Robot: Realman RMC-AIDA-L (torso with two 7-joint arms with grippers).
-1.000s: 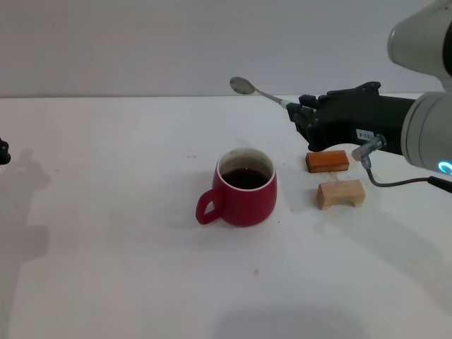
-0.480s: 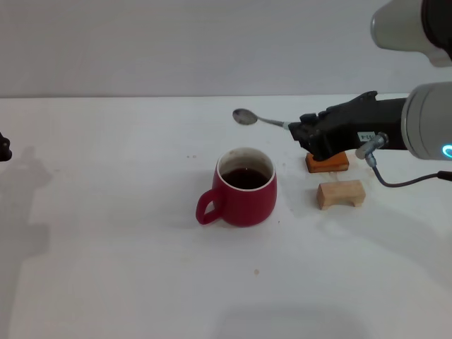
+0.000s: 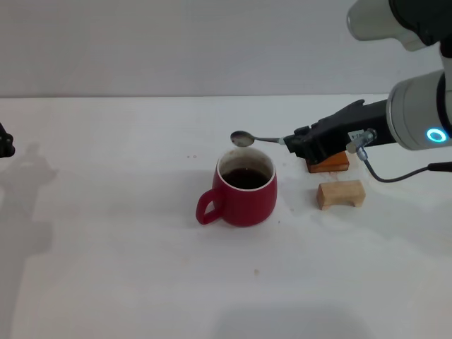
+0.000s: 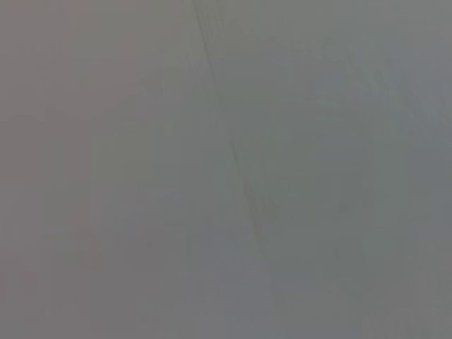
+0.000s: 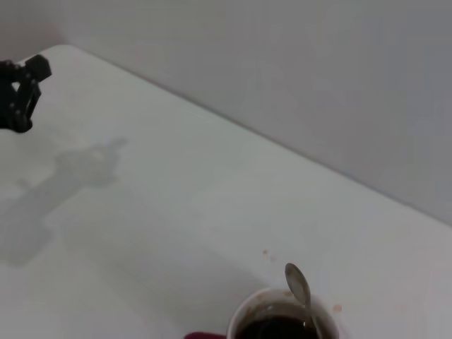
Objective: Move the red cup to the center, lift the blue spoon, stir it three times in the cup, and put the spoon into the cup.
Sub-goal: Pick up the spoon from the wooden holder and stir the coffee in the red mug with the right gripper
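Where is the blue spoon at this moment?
In the head view the blue spoon is held by the right gripper, its bowl in the air just above the far rim of the red cup, left of the two wooden blocks.

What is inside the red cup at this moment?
Dark liquid fills the red cup. The blue spoon, held by the right hand, hangs above the rim, not yet in. The cup's bottom is hidden.
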